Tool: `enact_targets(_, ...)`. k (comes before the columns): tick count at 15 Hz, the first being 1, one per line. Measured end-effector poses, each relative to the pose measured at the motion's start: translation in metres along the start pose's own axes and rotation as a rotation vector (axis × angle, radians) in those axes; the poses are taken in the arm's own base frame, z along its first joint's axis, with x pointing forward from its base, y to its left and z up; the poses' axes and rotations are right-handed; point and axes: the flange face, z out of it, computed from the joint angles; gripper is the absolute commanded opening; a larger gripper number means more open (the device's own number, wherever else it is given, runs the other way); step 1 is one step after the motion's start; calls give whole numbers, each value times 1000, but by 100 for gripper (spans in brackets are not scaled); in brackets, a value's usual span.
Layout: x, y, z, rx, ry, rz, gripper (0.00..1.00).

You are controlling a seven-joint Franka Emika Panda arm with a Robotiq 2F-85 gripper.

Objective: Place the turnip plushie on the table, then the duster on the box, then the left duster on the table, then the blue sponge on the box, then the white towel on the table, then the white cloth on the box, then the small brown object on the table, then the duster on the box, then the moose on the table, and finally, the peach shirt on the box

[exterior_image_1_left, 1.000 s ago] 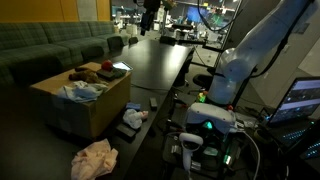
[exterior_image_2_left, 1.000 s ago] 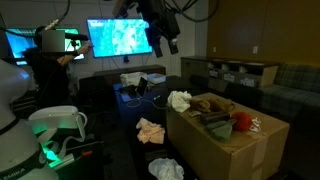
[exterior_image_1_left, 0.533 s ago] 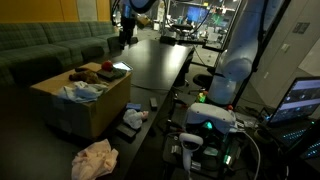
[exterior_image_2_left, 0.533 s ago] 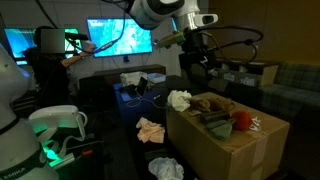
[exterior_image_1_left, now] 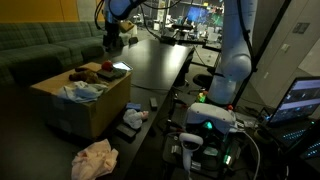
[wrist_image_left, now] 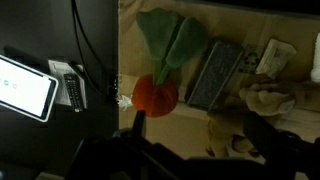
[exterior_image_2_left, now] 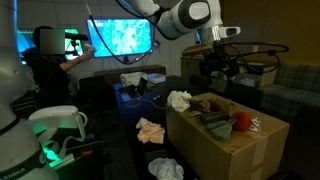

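Gripper (exterior_image_2_left: 216,80) has swung over the box (exterior_image_2_left: 215,150) edge, jaws spread, well above

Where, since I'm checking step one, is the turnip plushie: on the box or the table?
On the box. The wrist view shows the turnip plushie lying on its tan cardboard top, not on the black table.

Gripper (wrist_image_left: 195,140) dark, blurred, cut by bottom edge in wrist view. Box (wrist_image_left: 130,50) runs past top, right edges. In exterior view, brown lump on box, perhaps moose (exterior_image_1_left: 84,74), too small to tell.
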Motion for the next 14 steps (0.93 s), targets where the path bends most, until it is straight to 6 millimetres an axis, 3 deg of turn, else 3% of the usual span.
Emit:
enact_targets(7,19,18,32,5,13,24,100)
enact_targets(14,21,43,81,57,56,59,100)
